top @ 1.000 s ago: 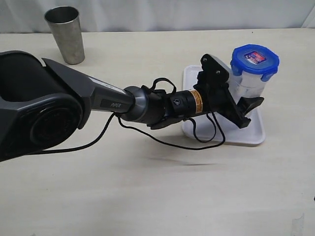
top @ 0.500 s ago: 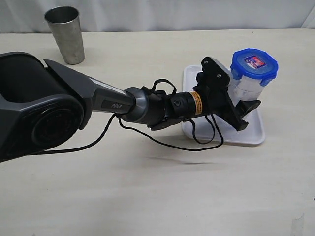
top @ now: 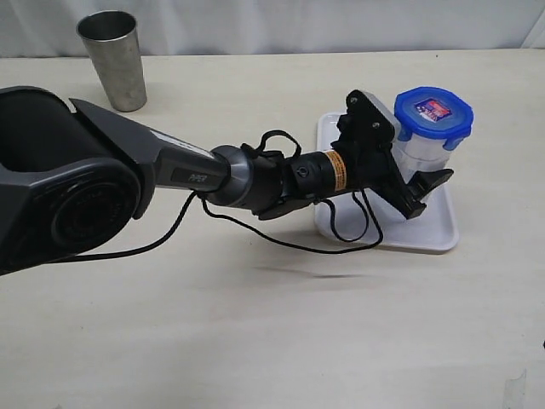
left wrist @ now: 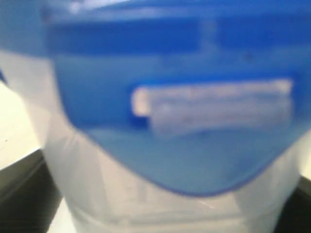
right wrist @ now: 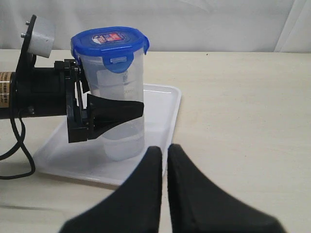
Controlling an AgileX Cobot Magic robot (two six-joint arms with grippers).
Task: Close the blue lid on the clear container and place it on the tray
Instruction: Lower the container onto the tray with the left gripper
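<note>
The clear container [top: 415, 152] stands upright on the white tray [top: 434, 234], and the blue lid [top: 433, 112] sits closed on its top. My left gripper [top: 423, 166] reaches in from the left and straddles the container's middle. Its jaws are open, and the near finger [top: 430, 181] stands slightly off the wall. The left wrist view is filled by the blurred lid [left wrist: 184, 97] and container [left wrist: 97, 194]. In the right wrist view the container [right wrist: 121, 141] stands on the tray [right wrist: 165, 104]. My right gripper [right wrist: 164, 150] is shut and empty, well away from the tray.
A grey metal cup [top: 113, 58] stands at the far left of the table. The left arm's black cable [top: 341, 243] hangs in a loop over the tray's left edge. Bare table surrounds the tray.
The left jaws have spread wider around the container. The container and lid have shifted slightly left. The right gripper has not moved.
</note>
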